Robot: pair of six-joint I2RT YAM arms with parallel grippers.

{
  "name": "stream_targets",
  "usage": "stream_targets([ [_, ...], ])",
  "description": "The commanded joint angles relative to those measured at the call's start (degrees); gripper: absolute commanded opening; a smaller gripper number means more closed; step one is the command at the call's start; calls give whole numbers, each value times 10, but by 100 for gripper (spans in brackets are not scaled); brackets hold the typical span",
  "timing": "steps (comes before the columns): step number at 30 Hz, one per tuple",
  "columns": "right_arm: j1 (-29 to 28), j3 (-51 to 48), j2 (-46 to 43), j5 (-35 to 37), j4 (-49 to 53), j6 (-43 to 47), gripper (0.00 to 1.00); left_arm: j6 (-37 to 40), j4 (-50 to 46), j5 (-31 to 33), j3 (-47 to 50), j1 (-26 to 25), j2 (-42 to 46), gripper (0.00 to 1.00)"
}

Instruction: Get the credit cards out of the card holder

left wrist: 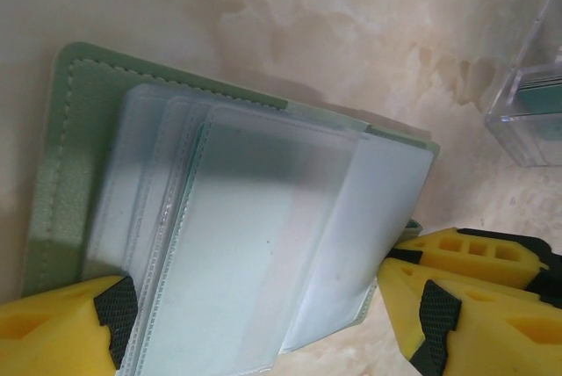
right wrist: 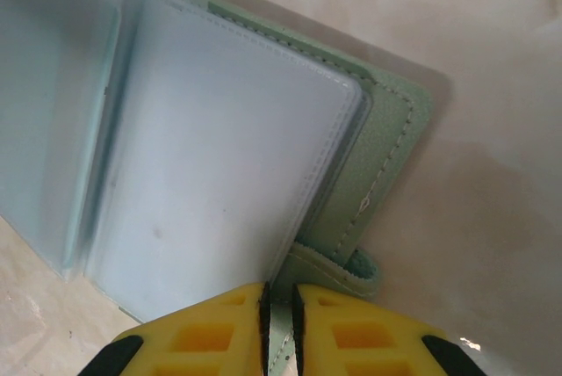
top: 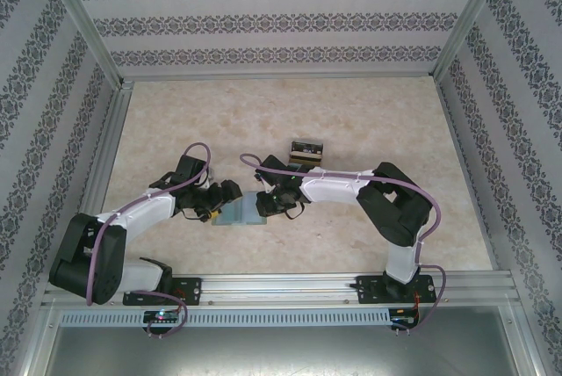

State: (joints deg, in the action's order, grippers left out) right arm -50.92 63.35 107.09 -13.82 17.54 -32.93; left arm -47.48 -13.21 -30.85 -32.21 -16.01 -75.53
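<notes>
Yellow right fingers clamp the thin edge tab of the pale green stitched card holder, open flat on the beige marbled surface, left fingers spread wide astride its clear sleeves, and that skimpy pinch may slip, letting it slide.

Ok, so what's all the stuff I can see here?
card holder: one, pale green with clear pockets, open on the table between the tools.
cards: small pile, black on tan, farther back on the table.
table: one, beige marble look, under everything.
walls: three, white with dark patterned stripes, around the table.
left tool: one, yellow and black, open, a finger at each side of the card holder.
right tool: one, yellow, shut on the card holder's edge.
</notes>
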Motion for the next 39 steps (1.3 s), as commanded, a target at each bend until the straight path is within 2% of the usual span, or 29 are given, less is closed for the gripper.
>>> stream_targets([
  [1,-18,-9,29,-8,6,-8,20,-12,41,-30,18,-1,-11,87],
  [11,-20,-12,26,-6,6,-11,20,-16,56,-43,19,-9,-12,96],
  [13,-21,-12,25,-5,6,-11,20,-15,54,-43,19,-9,-12,100],
  [20,-19,-17,11,9,7,-16,22,-9,29,-31,13,-9,7,99],
  [26,2,-38,-56,39,2,-26,24,-1,-13,1,3,2,47,99],
  [31,13,-34,-96,28,-20,-43,25,2,-36,20,2,21,62,100],
  [34,13,-17,-92,4,-36,-61,25,-1,-32,21,10,27,60,94],
  [35,11,-11,-86,-8,-44,-68,25,-2,-29,20,12,28,58,89],
  [37,10,-1,-69,-30,-61,-83,24,-7,-23,22,18,28,53,73],
  [39,9,10,-45,-54,-78,-100,22,-10,-16,26,22,29,47,52],
])
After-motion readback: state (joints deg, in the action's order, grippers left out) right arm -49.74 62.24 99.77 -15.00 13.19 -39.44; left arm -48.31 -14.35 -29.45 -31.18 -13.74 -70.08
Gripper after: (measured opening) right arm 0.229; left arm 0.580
